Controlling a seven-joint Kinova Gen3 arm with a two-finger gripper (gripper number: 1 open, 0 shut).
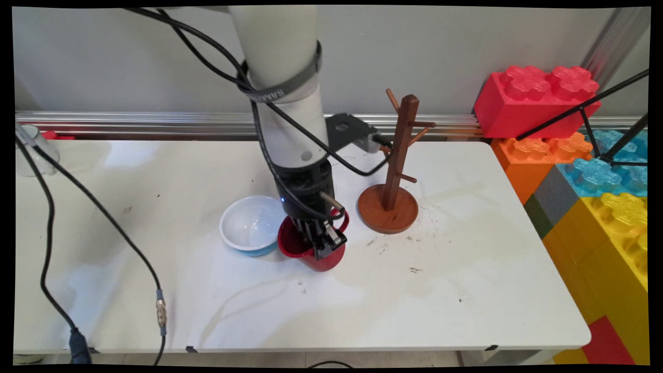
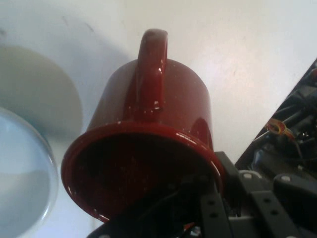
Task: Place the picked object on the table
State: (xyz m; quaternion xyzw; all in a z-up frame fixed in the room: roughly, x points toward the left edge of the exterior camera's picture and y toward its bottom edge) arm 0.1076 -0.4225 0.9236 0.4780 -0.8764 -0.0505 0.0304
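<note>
Gripper (image 1: 325,243) lowered onto red mug (image 1: 316,256) near centre of white table (image 1: 466,290); one finger inside the mouth, the other outside, pinching the mug's wall at its right side. Handle seen just behind the gripper, pointing toward the far right. In the hand view, red mug (image 2: 148,144) filling the frame, mouth toward the camera, handle running up the outer wall, black finger (image 2: 218,198) laid against the rim at lower right.

White bowl (image 1: 252,224) with blue outer wall, upright, touching or just beside the mug on its left; same bowl (image 2: 22,178) at the left edge of the hand view.

Wooden mug tree (image 1: 394,171) on round base, upright, near the mug on its far right, pegs bare.

Black cables (image 1: 103,217) hanging from the arm and trailing across the table's left part to the near edge.

Clear plastic cup (image 1: 33,150) at the far left corner, partly cut off.

Stack of large toy blocks (image 1: 570,155), red, orange, blue and yellow, beside the table's right end.
</note>
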